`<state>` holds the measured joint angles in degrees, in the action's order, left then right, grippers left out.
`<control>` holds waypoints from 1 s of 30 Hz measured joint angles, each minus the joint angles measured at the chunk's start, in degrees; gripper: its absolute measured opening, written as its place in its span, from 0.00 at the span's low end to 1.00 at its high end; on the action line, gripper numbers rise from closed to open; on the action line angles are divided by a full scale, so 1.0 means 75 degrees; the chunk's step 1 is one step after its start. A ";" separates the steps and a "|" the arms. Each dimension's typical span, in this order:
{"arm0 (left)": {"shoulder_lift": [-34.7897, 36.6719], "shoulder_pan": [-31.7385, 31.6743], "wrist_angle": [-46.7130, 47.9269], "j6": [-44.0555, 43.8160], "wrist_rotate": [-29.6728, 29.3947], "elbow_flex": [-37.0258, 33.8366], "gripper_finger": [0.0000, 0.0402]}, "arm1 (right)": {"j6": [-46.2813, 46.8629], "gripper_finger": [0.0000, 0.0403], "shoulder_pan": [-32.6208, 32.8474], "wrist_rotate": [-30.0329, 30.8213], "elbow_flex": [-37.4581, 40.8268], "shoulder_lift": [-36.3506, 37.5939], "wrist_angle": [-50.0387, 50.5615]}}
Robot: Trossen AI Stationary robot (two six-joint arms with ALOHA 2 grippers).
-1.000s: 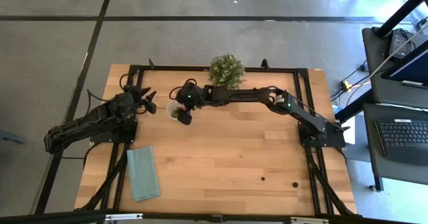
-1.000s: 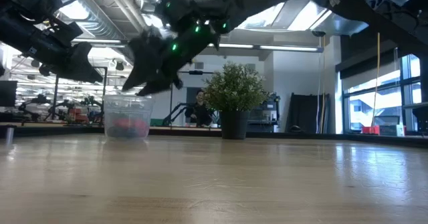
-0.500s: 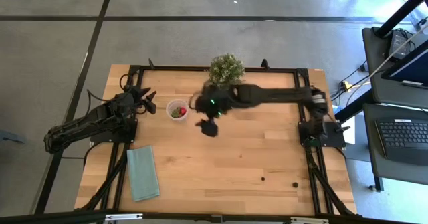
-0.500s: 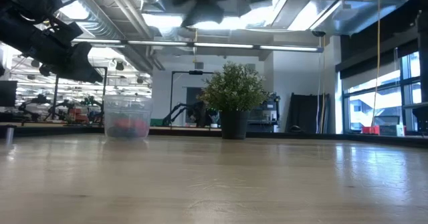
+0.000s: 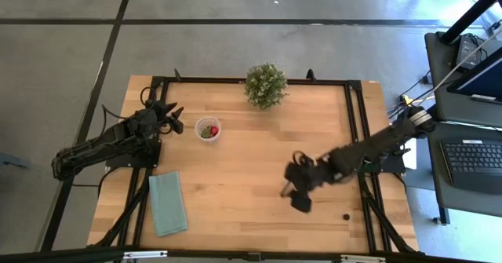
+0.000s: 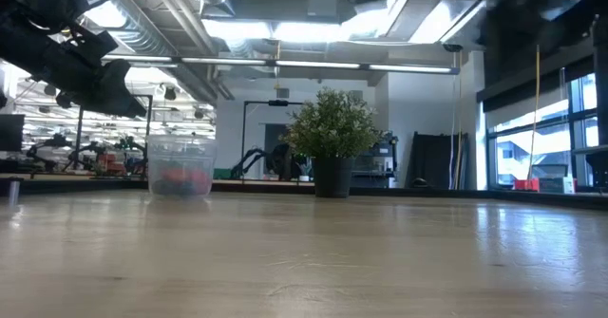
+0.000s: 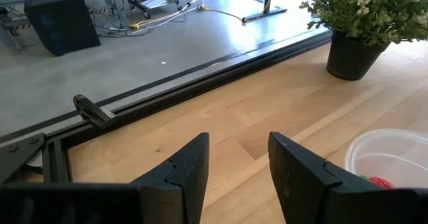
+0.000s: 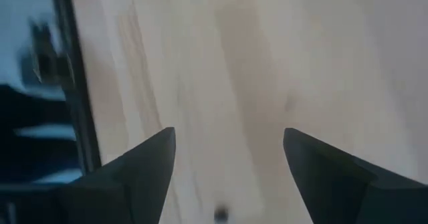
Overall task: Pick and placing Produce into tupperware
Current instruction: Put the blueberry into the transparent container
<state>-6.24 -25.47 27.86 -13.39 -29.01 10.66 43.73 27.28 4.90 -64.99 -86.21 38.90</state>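
The tupperware (image 5: 207, 129), a small clear round cup, stands on the table's far left part with red produce (image 5: 210, 129) inside it; it also shows in the low view (image 6: 180, 171) and the left wrist view (image 7: 391, 158). One dark berry (image 5: 345, 215) lies on the wood near the right front corner. My left gripper (image 5: 171, 119) waits open just left of the cup, its fingers (image 7: 189, 170) holding nothing. My right gripper (image 5: 295, 195) hangs open above the table's near right part, with bare wood between its fingers (image 8: 144, 164).
A potted green plant (image 5: 265, 84) stands at the far edge's middle. A teal cloth (image 5: 168, 202) lies flat at the near left. Black frame rails (image 5: 357, 122) run along the table's sides. Bare wood spreads across the table's middle.
My right gripper has swung quickly away from above the tupperware toward the table's right and near edges, rising a little and turning as it went, and it has stayed open. The cup and the red pieces in it have kept their place.
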 joint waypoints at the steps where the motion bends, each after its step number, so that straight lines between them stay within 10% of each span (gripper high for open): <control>1: 0.0000 0.0000 0.0000 0.0000 0.0003 -0.0003 0.36 | 0.0256 0.69 0.0280 -0.0004 0.0210 0.0017 0.0007; 30: 0.0000 0.0001 0.0020 0.0000 -0.0003 -0.0002 0.36 | 0.2249 0.61 0.2390 0.0735 0.0966 -0.1778 -0.0410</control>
<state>-6.24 -25.47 28.01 -13.39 -29.04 10.64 60.60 45.20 10.42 -57.74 -99.55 35.82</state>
